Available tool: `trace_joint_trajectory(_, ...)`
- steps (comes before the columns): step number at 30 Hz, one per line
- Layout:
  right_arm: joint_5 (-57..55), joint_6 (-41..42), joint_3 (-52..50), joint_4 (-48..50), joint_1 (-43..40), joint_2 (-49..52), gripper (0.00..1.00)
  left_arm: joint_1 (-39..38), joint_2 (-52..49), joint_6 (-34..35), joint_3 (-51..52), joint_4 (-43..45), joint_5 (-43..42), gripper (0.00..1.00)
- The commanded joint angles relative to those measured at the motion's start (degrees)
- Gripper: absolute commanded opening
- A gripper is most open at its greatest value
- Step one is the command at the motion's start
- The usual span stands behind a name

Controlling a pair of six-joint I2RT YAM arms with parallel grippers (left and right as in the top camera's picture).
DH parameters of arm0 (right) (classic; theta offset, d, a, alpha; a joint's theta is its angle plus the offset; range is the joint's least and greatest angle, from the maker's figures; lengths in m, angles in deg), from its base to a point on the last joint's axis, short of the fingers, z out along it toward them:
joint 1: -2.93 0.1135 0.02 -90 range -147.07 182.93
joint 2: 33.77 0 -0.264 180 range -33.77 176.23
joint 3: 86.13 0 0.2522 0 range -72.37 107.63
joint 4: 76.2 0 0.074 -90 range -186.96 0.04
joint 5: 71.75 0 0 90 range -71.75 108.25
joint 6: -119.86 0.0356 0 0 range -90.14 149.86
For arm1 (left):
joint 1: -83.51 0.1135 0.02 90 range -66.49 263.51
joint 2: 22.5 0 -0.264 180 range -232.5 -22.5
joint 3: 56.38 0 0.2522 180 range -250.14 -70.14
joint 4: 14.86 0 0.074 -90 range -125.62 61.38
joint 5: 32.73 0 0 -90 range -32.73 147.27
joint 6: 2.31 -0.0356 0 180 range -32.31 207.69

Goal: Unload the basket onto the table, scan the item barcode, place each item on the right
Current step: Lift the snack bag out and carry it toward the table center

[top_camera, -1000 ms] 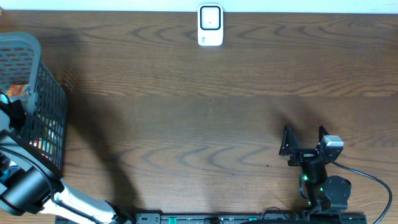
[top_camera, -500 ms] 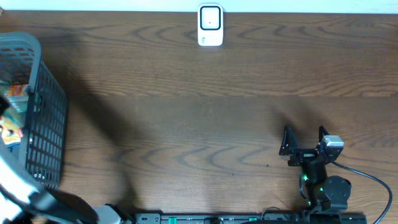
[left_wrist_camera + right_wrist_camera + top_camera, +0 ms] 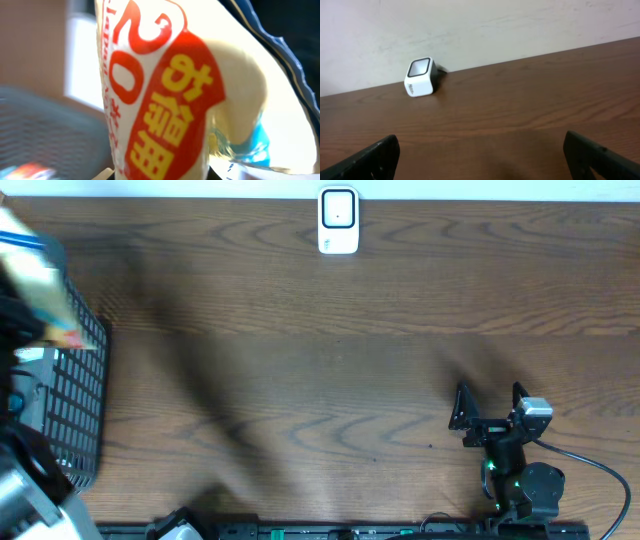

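The packet (image 3: 40, 280) sits at the upper left of the overhead view, a blurred pale shape with a blue stripe, above the far end of the grey mesh basket (image 3: 80, 410). In the left wrist view it fills almost the whole frame (image 3: 170, 100): white wrapper, a red label with yellow characters, a large red "20", and a blue edge at the right. The left gripper is clamped on this packet, though its fingers are hidden behind the wrapper. Part of the left arm (image 3: 25, 500) shows as a blur at the lower left edge.

The white scanner (image 3: 338, 221) stands at the top centre of the wooden table (image 3: 300, 380), well apart from the packet. The right gripper (image 3: 491, 408) is at the lower right, released, jaws spread wide and empty. Its own camera looks across the table towards the scanner (image 3: 421, 76) at the wall.
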Motion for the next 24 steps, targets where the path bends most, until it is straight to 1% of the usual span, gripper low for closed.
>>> trace_joint_trajectory(1, 0.3, -0.2, -0.1, -0.2, 0.4, -0.2, 0.99, -9.0, 1.1, -1.3, -0.9, -3.3, -5.9, 0.07)
trace_joint_trajectory(5, 0.3, -0.2, -0.1, -0.2, 0.4, -0.2, 0.99, -16.9, -1.1, -2.4, 0.3, -7.4, -5.8, 0.07)
trace_joint_trajectory(9, 0.3, -0.2, -0.1, -0.2, 0.4, -0.2, 0.99, -23.7, -7.0, -5.2, 2.2, -11.8, -5.0, 0.07)
trace_joint_trajectory(15, 0.3, -0.2, -0.1, -0.2, 0.4, -0.2, 0.99, -31.6, -17.9, -6.1, 2.3, -19.5, 6.4, 0.07)
trace_joint_trajectory(18, 0.3, -0.2, -0.1, -0.2, 0.4, -0.2, 0.99, -35.0, -23.4, -6.1, 2.3, -21.5, 10.1, 0.07)
trace_joint_trajectory(24, 0.3, -0.2, -0.1, -0.2, 0.4, -0.2, 0.99, -40.4, -32.5, -6.1, 2.3, -21.3, 12.7, 0.07)
